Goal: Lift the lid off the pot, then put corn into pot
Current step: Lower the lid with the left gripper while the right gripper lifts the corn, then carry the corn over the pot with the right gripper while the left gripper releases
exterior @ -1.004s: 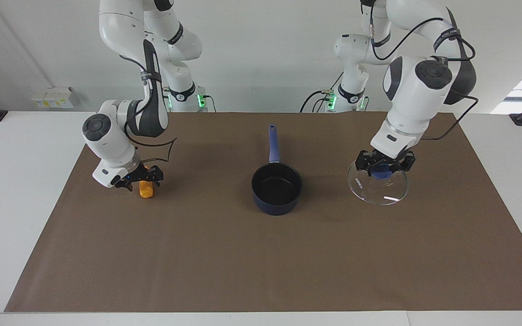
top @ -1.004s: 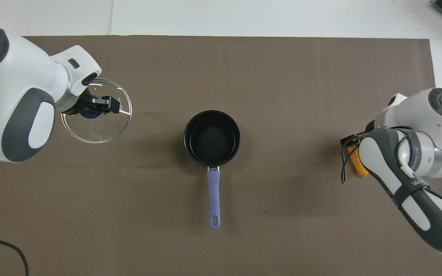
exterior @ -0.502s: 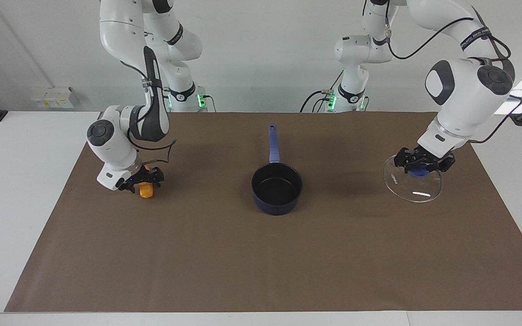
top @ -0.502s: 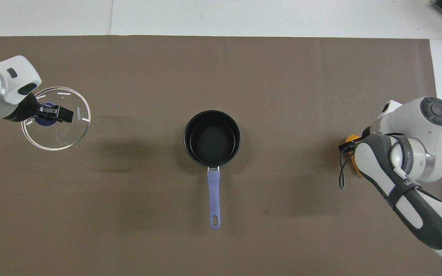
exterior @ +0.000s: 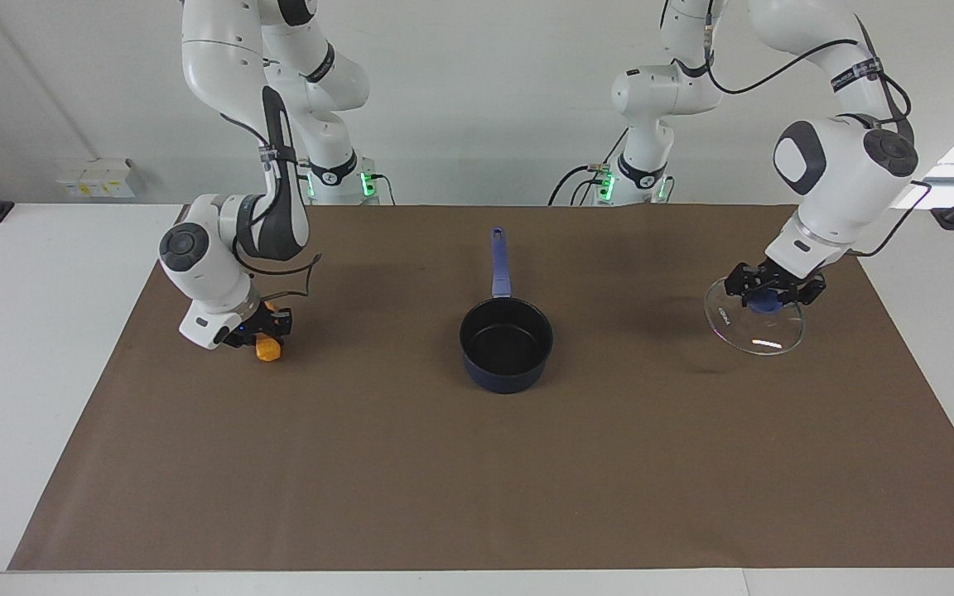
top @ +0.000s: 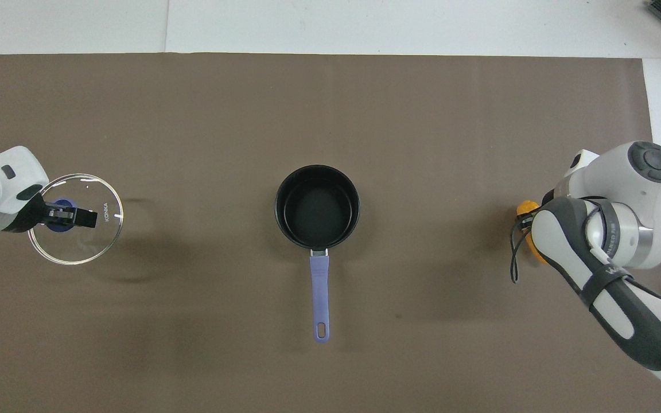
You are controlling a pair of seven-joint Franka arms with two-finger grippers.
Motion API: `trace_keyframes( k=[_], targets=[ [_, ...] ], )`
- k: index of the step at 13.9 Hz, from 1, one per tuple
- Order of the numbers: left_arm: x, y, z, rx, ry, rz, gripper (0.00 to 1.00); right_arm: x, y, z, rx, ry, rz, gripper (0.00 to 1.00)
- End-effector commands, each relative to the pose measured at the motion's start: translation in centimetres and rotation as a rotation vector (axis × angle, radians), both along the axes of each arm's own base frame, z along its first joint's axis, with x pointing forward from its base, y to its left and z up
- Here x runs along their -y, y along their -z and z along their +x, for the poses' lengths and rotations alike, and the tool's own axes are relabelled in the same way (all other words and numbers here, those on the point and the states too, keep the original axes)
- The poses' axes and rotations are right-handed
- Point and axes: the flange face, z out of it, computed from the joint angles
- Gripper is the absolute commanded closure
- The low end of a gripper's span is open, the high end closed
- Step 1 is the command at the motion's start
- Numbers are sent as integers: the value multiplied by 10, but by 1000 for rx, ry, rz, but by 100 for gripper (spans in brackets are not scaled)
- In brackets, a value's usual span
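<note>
In the facing view, the small dark navy-blue saucepan with a black inside (exterior: 506, 343) stood uncovered at the middle of the brown paper mat (exterior: 477, 463), its long straight handle pointing toward the robots. The left gripper (exterior: 773, 283) pinched the blue knob of the round clear glass lid with a metal rim (exterior: 754, 319) and held it tilted over the mat, near the left arm's end of the table and well apart from the pot; whether the rim already touched the mat I could not tell. The left forearm came down steeply from a high elbow. The right gripper (exterior: 264, 325) was low at the small yellow-orange corn cob (exterior: 267, 346), which lay on the mat toward the right arm's end. The wrist leaned over it, and I could not tell if the fingers were closed on it.

In the overhead view, the lid (top: 86, 252) sat close to the mat's edge, with the left gripper (top: 69, 217) on its knob. The right arm covered most of the corn (top: 526, 207) (only an orange end showed).

A risk, in my judgement: the tilted glass lid could land on its rim and roll or slide if released early. The rounded cob could also roll away from an off-centre grasp.
</note>
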Motion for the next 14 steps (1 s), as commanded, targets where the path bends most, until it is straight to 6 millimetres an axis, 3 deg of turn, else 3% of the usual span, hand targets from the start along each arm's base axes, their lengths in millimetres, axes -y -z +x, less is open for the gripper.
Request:
trace_keyframes(
  k=[1,4,7,10,12,13,14],
  targets=[
    [-22,20,-28,-2,-21,-15,100,3,-36,23,21,-4,-2,100],
    [-29,59,-46,4,-42,-9,100,-15,-89,45,49,101,-11,100],
    [-47,73,-53,-5,-66,-9,100,-45,-133,57,94,183,-7,100],
    [-54,91,-54,-18,-80,-10,100,-113,-167,64,130,272,-14,100],
    [-52,91,-54,-22,-78,-10,83,-166,-170,59,142,289,-18,100],
    [-49,92,-54,-27,-79,-11,66,-180,-171,58,148,330,-7,100],
    [-49,92,-54,-29,-79,-11,62,-199,-177,59,155,416,46,100]
  ],
)
